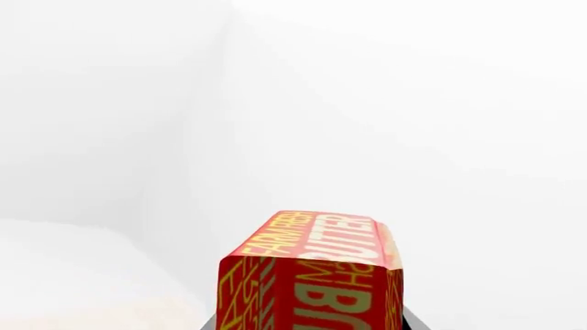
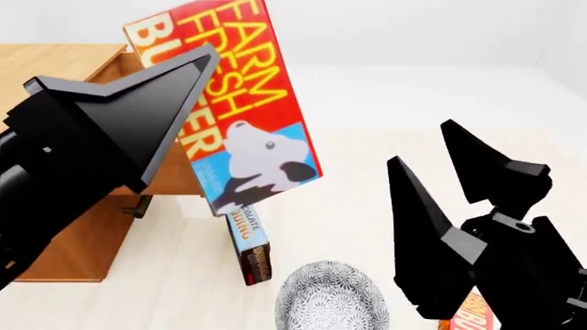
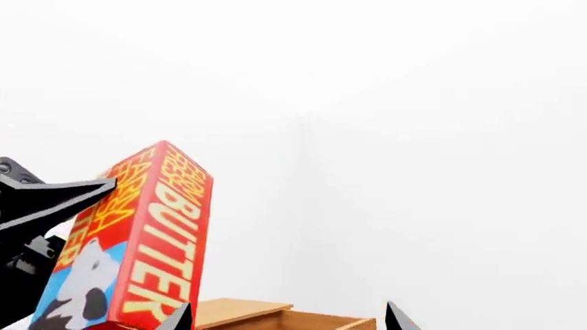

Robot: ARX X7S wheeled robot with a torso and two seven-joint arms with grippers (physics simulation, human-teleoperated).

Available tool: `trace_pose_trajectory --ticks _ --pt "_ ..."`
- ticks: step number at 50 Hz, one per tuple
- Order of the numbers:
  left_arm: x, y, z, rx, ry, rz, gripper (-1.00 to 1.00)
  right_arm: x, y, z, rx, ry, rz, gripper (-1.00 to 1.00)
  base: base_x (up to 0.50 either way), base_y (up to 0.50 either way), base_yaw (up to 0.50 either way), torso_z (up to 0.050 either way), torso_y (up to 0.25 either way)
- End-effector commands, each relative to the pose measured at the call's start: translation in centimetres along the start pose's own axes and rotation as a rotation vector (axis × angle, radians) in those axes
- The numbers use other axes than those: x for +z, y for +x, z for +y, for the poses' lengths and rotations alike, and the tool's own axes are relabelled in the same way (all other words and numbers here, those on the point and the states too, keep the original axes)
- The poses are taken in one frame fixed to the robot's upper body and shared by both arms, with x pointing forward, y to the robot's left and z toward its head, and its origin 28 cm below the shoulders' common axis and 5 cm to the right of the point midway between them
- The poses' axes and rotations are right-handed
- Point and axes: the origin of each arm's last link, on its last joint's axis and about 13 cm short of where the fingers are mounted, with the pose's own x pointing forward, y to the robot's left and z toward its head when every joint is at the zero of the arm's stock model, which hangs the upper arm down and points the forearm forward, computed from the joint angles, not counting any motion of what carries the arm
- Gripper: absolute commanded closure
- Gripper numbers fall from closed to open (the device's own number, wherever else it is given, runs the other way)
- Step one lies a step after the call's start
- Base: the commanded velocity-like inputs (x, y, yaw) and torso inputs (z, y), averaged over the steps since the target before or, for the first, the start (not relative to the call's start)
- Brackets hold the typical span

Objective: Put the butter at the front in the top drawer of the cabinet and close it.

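Note:
My left gripper (image 2: 203, 75) is shut on the butter (image 2: 246, 117), a red carton with yellow lettering and a cow picture. It holds the carton tilted, high in the air, in front of the cabinet (image 2: 51, 69). The carton fills the space between the jaws in the left wrist view (image 1: 317, 275) and shows in the right wrist view (image 3: 137, 247). The top drawer (image 2: 174, 175) stands pulled open; its open box shows in the right wrist view (image 3: 312, 320). My right gripper (image 2: 422, 144) is open and empty to the right, also seen in the right wrist view (image 3: 289, 323).
A second butter carton (image 2: 472, 313) lies under my right gripper. A blue chocolate pudding box (image 2: 249, 240) stands below the held carton. A patterned bowl (image 2: 330, 299) sits at the front. A dark handle (image 2: 140, 205) shows on the cabinet front.

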Motion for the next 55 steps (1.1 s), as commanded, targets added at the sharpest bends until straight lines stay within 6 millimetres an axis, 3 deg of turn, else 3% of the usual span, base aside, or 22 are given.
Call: trace_pose_trajectory --ticks 1,28,39,55 --pt "1.0 -0.1 -0.7 0.004 0.025 -0.023 1.00 -0.3 0.6 0.2 -0.172 -0.223 -0.025 -1.00 0.00 0.00 0.00 0.000 0.000" --pt "3.5 0.0 -2.5 0.104 0.160 0.000 1.00 -2.5 3.1 0.1 -0.364 -0.616 -0.047 -1.00 0.00 0.00 0.00 0.000 0.001" --pt "4.7 0.2 -2.9 0.185 0.234 0.029 1.00 -2.7 3.2 0.0 -0.392 -0.653 -0.054 -1.00 0.00 0.00 0.00 0.001 0.000" --pt "8.0 1.0 -3.6 0.374 0.400 0.081 1.00 -3.3 3.2 -0.1 -0.385 -0.657 -0.043 -1.00 0.00 0.00 0.00 0.001 0.001"
